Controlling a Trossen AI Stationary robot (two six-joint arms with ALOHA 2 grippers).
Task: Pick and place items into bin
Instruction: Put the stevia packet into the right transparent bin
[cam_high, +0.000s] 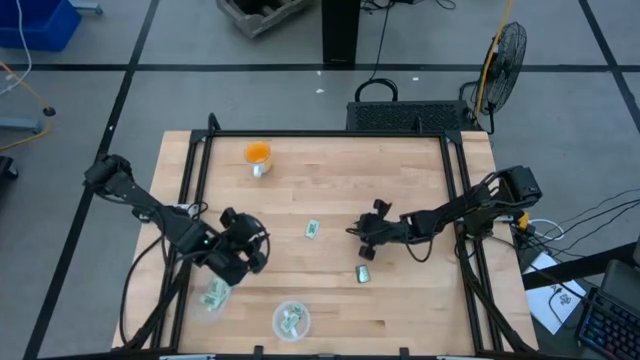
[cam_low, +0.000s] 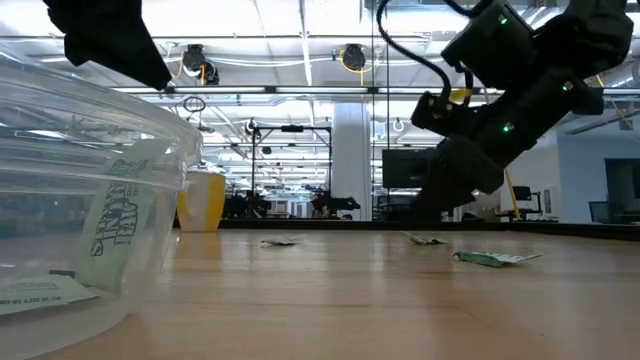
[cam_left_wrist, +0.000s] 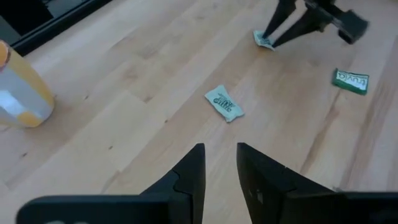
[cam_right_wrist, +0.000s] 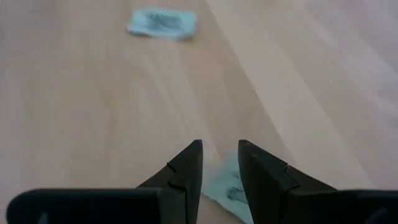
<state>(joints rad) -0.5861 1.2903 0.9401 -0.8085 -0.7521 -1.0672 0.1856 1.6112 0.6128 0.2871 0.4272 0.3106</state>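
Near the front edge of the table (cam_high: 330, 170) sits the bin (cam_high: 291, 320), a clear round tub, and everything else takes its place from it. Inside it lie packets (cam_high: 291, 318) already dropped; the low view shows one pale slip (cam_low: 45, 290) flat on its floor. Just to the left of the bin rests another pale packet (cam_high: 214, 295), inside a second clear tub.

Up and to the left of the bin hangs the left gripper (cam_high: 245, 250), clear of the wood. Its wrist view shows the fingers (cam_left_wrist: 193, 174) parted by a narrow gap with nothing between them, so it carries no load. It looks toward a white-and-green packet (cam_left_wrist: 224, 103) farther from the bin, most likely the next target on this side.

Farther off, to the right of the bin and deeper across the table, the right gripper (cam_high: 365, 238) works low. Its own view shows the fingers (cam_right_wrist: 186, 168) a little apart, straddling a pale packet (cam_right_wrist: 231, 186) that lies on the wood under the tips. Whether the pads touch it cannot be told; it looks like a pinch about to close. A green packet (cam_high: 364, 273) lies between this gripper and the bin.

Far from the bin, at the back, stands the orange object (cam_high: 257, 155), no part of the sorting.
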